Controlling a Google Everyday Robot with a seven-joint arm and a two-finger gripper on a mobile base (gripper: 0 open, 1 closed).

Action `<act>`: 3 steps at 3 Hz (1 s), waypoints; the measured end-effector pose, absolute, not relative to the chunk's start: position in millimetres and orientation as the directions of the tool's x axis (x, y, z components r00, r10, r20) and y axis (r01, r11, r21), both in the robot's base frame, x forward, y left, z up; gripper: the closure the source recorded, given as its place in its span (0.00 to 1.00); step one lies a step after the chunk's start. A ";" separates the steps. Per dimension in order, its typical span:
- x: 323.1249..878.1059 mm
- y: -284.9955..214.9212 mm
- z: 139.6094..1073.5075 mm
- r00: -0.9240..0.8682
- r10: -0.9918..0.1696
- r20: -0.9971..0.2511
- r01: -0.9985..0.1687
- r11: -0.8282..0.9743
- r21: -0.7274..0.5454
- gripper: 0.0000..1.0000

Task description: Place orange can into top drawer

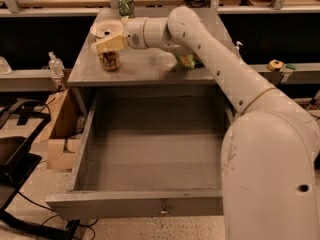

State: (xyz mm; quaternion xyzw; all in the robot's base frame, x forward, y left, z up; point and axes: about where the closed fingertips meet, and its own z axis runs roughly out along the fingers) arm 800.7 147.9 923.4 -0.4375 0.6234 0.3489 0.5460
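Grey metal, nearest the camera: the top drawer stands pulled fully out, front panel at 6 o'clock with its knob at centre. Nothing is seen lying inside.

Beyond it lies the cabinet top. The orange can stands upright there at 11 o'clock from the drawer's middle, near the left front corner and close to the edge. The gripper sits level across the can's upper side, with the arm reaching in from 4 o'clock. It is open; whether it has hold of the can cannot be told.

Judgement: the step in hand is the pick-up; the can is not yet in the drawer. The next move calls for a firm hold, a straight lift, then a carry toward 6 o'clock over the cabinet's front edge and down into the drawer.

Edges and room: the path forward looks open and the drawer is wide. A white plate lies just behind the can at 12 o'clock, a green packet at 3 o'clock, well apart. A green can stands farthest back.
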 end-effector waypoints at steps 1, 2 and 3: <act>787.5 158.8 914.1 -0.061 -0.143 -0.988 -0.930 0.368 0.004 0.00; 781.6 166.2 902.0 -0.084 -0.165 -0.983 -0.926 0.378 0.015 0.18; 780.0 170.0 899.3 -0.088 -0.168 -0.982 -0.927 0.375 0.018 0.42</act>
